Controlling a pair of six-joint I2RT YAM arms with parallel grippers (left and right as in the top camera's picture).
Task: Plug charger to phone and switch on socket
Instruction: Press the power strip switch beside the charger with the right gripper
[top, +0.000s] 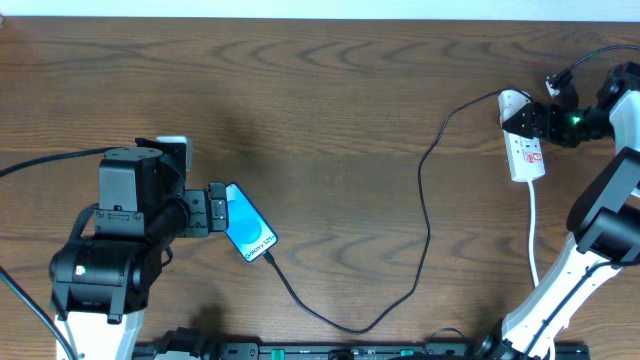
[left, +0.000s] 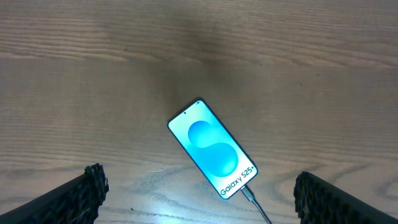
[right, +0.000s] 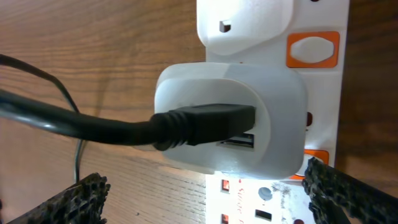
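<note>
The phone (top: 250, 225) lies flat and slanted, left of centre, its blue screen lit. It also shows in the left wrist view (left: 211, 149). The charger cable (top: 425, 210) runs from the phone's lower end in a loop to the socket (top: 527, 160) at the far right. Its plug tip (left: 249, 193) sits in the phone's bottom edge. My left gripper (top: 216, 208) is open and empty just left of the phone, with its fingers wide apart (left: 199, 205). My right gripper (top: 537, 120) is open over the socket, above the white adapter (right: 230, 118) that holds the cable's black USB plug (right: 205, 124).
Orange switches (right: 314, 50) sit on the socket beside the adapter. The socket's white cord (top: 533, 230) runs toward the front edge along the right arm. A small white camera sits on the left arm.
</note>
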